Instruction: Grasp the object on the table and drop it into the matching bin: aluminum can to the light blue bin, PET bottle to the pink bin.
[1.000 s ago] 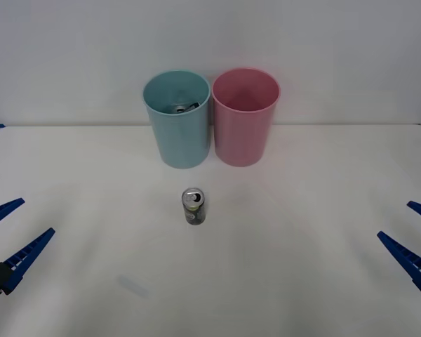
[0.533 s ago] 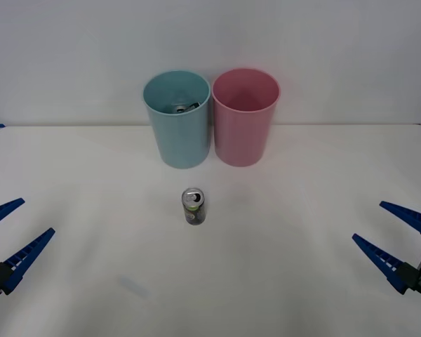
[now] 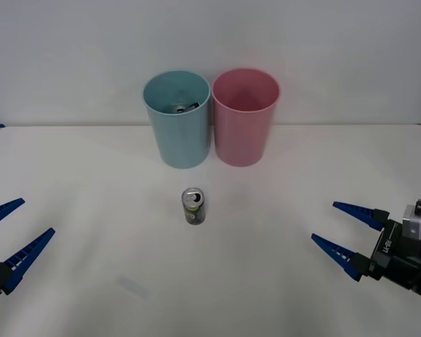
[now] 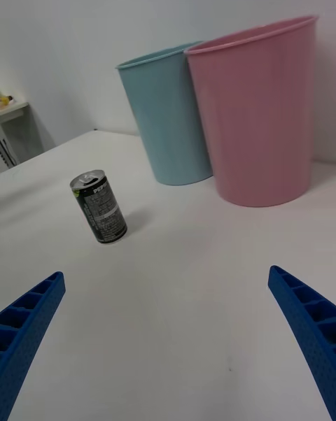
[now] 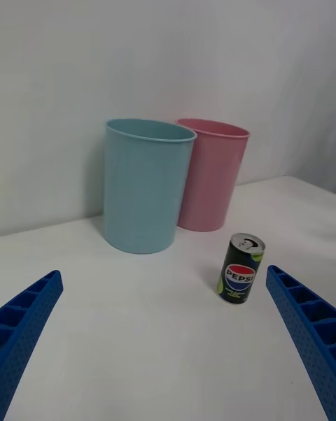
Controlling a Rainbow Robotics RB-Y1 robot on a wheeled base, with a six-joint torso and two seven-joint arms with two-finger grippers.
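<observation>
While the aluminum can (image 3: 193, 206) stands upright on the table (image 3: 266, 281), both grippers hover wide open, well apart from it.

The can sits near the table's middle, in front of the light blue bin (image 3: 177, 119) and the pink bin (image 3: 245, 117), which stand side by side at the far edge, almost touching; another silver-topped can (image 3: 184, 108) lies inside the blue one. The right gripper (image 3: 342, 232) hangs low over the table on the right, its blue ribbed fingers spread and pointing toward the can, with nothing between them. The left gripper (image 3: 12, 228) waits at the left edge, fingers equally splayed and empty. The can's side shows a Pepsi logo in the left wrist view.
</observation>
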